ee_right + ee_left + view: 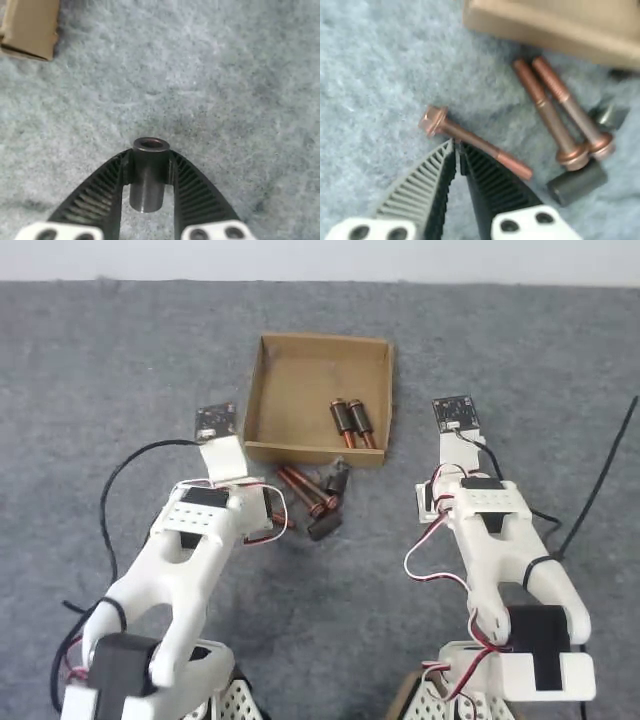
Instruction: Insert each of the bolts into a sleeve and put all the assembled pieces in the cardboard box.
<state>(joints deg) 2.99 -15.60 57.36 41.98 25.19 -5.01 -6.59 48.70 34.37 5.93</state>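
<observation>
We see the right gripper (149,157) with its jaws pinching a dark sleeve (148,175) over the grey desk (225,75), the bore open toward the wrist camera; the left gripper (456,144) has its jaws pressed almost together, tips right at the shank of a copper bolt (475,145) that lies on the desk near the cardboard box (545,20), and nothing seems to sit between them. We judge the first risk to be here: jaws this narrow cannot straddle the shank, and coming down as they are they would push the round bolt so that it rolls; it could run into the two more bolts (560,120) and the loose sleeve (577,182) lying close by. A grip taken near the head would let the long shank droop, so its tip would miss the bore; an off-axis push could then twist the smooth sleeve out of the right jaws. Two assembled pieces (352,422) lie in the box; a dropped part would mean extra retrieval on the desk.
</observation>
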